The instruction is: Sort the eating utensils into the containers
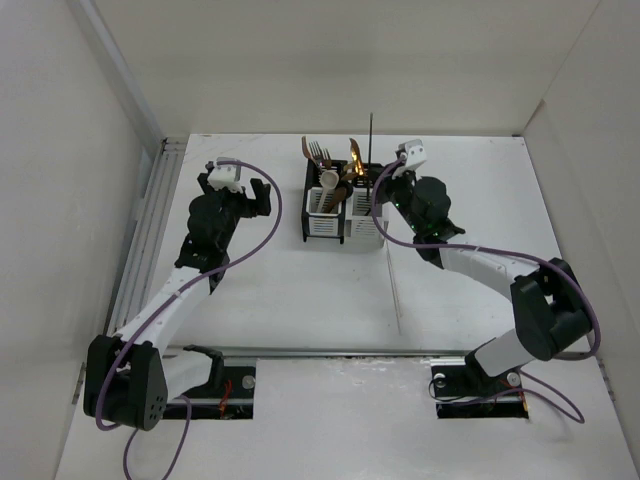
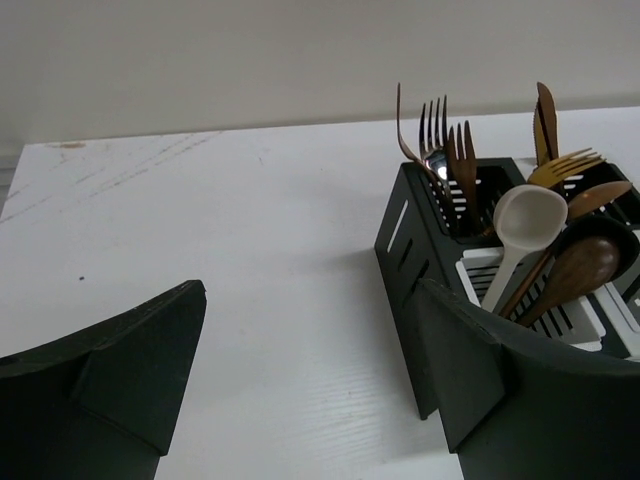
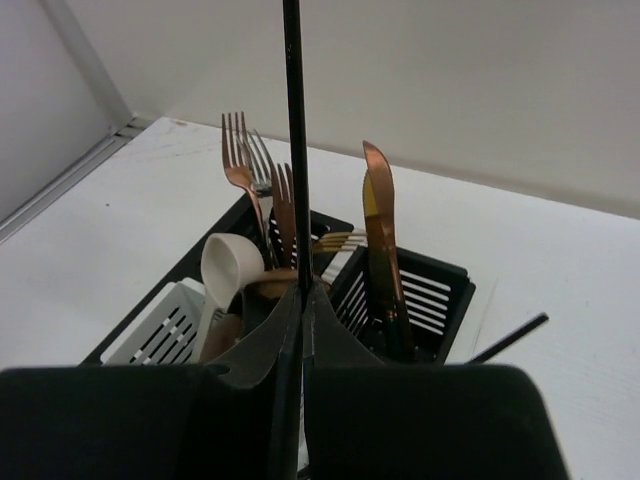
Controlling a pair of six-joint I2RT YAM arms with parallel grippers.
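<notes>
The two joined containers (image 1: 328, 226) stand at the table's middle back, holding copper forks (image 1: 318, 152), a cream spoon (image 2: 528, 220) and a brown wooden spoon (image 2: 585, 270). My right gripper (image 1: 381, 181) hovers at the right container's edge, shut on a black chopstick (image 3: 295, 150) that points straight up. Over the containers (image 3: 425, 290) in the right wrist view, the right gripper (image 3: 303, 295) pinches that stick. A white chopstick (image 1: 393, 285) lies on the table in front of the right container. My left gripper (image 2: 310, 370) is open and empty, left of the containers (image 2: 415, 235).
A second thin black stick (image 3: 510, 338) juts up out of the right container. A metal rail (image 1: 150, 215) runs along the table's left side, and white walls close in the back and both sides.
</notes>
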